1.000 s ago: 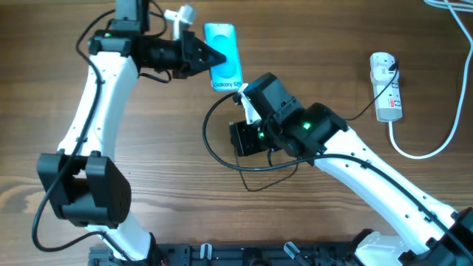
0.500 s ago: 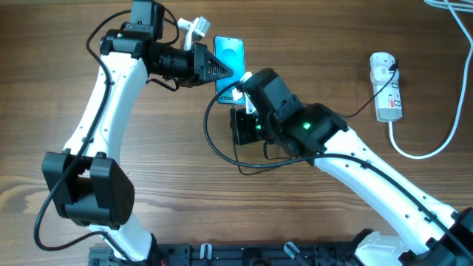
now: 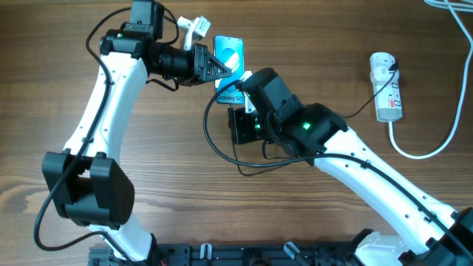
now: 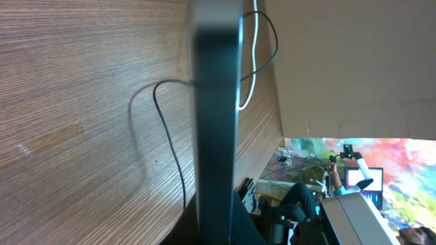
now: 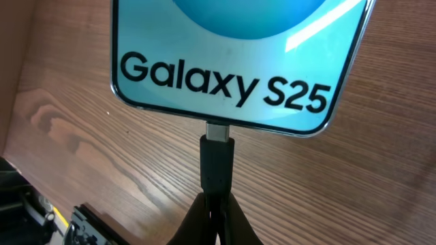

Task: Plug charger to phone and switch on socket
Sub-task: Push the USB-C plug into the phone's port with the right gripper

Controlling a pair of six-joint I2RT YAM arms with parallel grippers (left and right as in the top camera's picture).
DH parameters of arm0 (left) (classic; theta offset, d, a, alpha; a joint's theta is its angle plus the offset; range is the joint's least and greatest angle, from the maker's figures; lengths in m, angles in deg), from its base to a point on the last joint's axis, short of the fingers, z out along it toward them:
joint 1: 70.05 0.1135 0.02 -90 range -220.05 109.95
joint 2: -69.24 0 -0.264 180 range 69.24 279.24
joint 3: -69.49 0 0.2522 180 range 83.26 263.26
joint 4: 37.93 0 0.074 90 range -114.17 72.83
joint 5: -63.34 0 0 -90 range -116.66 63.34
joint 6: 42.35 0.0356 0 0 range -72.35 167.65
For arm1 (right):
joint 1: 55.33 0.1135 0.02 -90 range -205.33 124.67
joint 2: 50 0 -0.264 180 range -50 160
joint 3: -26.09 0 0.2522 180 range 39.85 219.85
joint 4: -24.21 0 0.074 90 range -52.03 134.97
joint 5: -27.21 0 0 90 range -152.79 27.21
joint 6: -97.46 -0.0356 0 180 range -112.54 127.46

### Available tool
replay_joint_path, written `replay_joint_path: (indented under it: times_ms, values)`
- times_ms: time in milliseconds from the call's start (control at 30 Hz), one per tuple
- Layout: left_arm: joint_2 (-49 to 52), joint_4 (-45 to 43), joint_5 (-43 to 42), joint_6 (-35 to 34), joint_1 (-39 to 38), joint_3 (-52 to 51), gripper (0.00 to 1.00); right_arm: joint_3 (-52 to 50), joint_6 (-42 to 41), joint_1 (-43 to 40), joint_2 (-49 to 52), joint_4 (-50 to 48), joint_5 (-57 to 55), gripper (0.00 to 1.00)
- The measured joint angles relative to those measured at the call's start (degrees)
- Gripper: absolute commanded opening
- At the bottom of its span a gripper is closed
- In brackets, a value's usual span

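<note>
My left gripper (image 3: 216,68) is shut on the phone (image 3: 230,56) and holds it tilted above the table. In the left wrist view the phone (image 4: 216,102) shows edge-on between the fingers (image 4: 216,228). My right gripper (image 3: 244,94) is shut on the charger's plug tip (image 5: 216,160). The tip's metal end meets the port in the phone's lower edge, under the "Galaxy S25" text (image 5: 225,82). The fingers (image 5: 216,207) pinch the tip from below. The thin black cable (image 3: 219,151) loops on the table and runs to a black plug in the white socket (image 3: 387,92) at the far right.
A thicker white cord (image 3: 432,144) curves from the socket off the top right. The black cable (image 4: 170,150) trails over the wooden table below the phone.
Over the last second my left gripper carried the phone right and down and tilted it to meet the plug tip. My right gripper rose slightly. Almost nothing moved in the last half second.
</note>
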Motion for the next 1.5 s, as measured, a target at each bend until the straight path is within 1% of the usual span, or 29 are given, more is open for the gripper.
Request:
replay_joint_path:
  times_ms: [700, 867, 1000, 1300, 1500]
  values:
    - [0.0, 1.2, -0.1, 0.0, 0.0, 0.0, 0.04, 0.0, -1.1, 0.0, 0.0, -0.5, 0.9, 0.04]
    - [0.0, 1.1, -2.5, 0.5, 0.0, 0.0, 0.04, 0.0, -2.3, 0.0, 0.0, -0.8, 0.9, 0.05]
    - [0.0, 1.1, -2.8, 0.5, 0.0, 0.0, 0.04, 0.0, -2.4, -0.5, 0.0, -0.7, 1.5, 0.05]
    - [0.0, 1.2, -1.5, 0.5, 0.0, 0.0, 0.04, 0.0, -2.4, -1.0, 0.0, -0.7, 2.4, 0.04]
    - [0.0, 3.0, -1.5, 2.6, 0.4, 0.0, 0.04, 0.0, -3.0, -1.0, 0.0, -1.0, 3.9, 0.04]
